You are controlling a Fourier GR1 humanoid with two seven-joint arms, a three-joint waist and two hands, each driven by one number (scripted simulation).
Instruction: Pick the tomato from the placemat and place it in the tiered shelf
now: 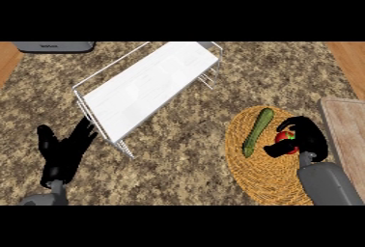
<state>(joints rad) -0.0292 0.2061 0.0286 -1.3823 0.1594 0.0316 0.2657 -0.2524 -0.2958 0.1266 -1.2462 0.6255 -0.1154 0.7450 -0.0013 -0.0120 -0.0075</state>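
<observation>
Right hand (312, 140): curled over the tomato (284, 140), fingers arched across its top and far side, thumb tucked under its near-left side; red skin and a bit of green stem showing between them.
Tomato: on the right half of the woven placemat (264, 173), inside the right hand's grasp; lifted or resting on the weave, impossible to tell.
Neighbour on the mat: green cucumber (257, 131) just left of the tomato, long axis running near to far with a slight lean rightward, close to the thumb but apart from it.
Left hand (63, 154): open, fingers up, resting near the view's left edge, beside the shelf's near corner.
Tiered shelf (153, 82): white top tier in a wire frame, long axis slanting from near-left to far-right, well apart from the placemat.
Key relation: shelf lying to the left of and farther out than the holding hand; left hand nearer the shelf, yet only the right hand on the tomato.
Step, as judged: grasp made; lift and leftward carry across the counter (192, 159) likely next.
Caution: cucumber in that path, so worth rising clear before swinging left.
</observation>
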